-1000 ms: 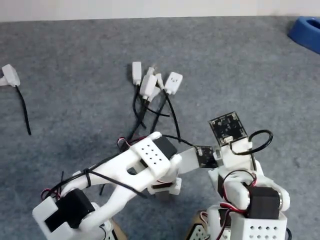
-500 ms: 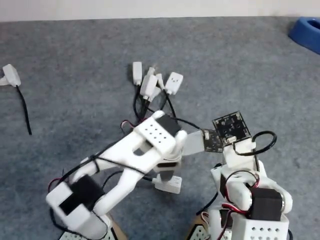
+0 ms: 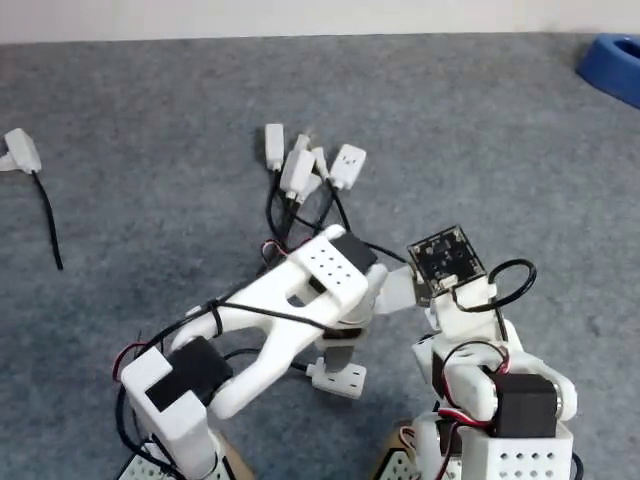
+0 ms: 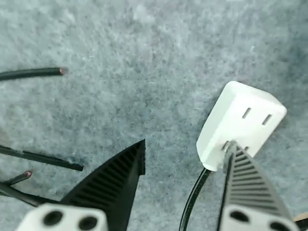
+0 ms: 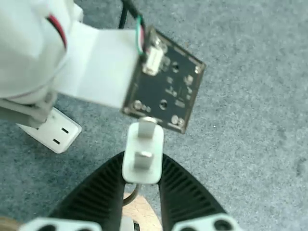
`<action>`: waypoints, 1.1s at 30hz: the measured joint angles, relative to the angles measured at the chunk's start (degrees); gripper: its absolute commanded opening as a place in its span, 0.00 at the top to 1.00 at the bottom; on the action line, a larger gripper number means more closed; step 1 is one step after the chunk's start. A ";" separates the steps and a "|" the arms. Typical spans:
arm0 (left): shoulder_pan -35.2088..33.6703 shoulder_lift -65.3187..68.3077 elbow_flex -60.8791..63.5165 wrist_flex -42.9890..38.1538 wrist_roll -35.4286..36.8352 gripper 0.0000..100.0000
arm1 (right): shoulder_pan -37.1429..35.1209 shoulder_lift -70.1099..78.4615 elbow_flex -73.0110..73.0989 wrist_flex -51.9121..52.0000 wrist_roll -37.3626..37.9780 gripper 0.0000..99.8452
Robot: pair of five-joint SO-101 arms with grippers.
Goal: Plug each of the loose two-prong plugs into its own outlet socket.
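A white outlet socket (image 4: 240, 125) with four slots lies on the grey carpet, its black cord trailing off. My left gripper (image 4: 185, 144) hangs open over it, one fingertip (image 4: 231, 149) at the socket's edge and the other over bare carpet. In the high view this socket (image 3: 338, 378) sits just below the left arm's wrist (image 3: 325, 275). My right gripper (image 5: 142, 166) is shut on a white two-prong plug (image 5: 142, 154), held close to the left arm's camera board (image 5: 163, 91). The socket (image 5: 53, 130) lies off to one side of it.
A cluster of white plugs and sockets (image 3: 305, 165) with tangled black cords lies mid-table. One more plug (image 3: 20, 150) with a black cord sits at the far left. A blue container (image 3: 612, 65) is at the back right corner. Loose cord ends (image 4: 33, 72) lie near the left gripper.
The left arm has swung its wrist farther up the table and to the right. The right arm's wrist shifted slightly left, and the socket has shifted slightly towards the front.
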 measured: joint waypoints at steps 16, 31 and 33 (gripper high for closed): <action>-0.70 -1.23 -8.62 8.97 4.57 0.74 | 0.00 0.00 0.00 0.00 0.00 0.99; 3.69 -2.20 3.78 3.87 5.45 0.74 | 19.08 6.15 1.49 -7.82 2.73 0.99; 3.78 -2.20 4.66 3.34 5.71 0.74 | 20.22 8.00 1.58 -9.23 2.73 0.99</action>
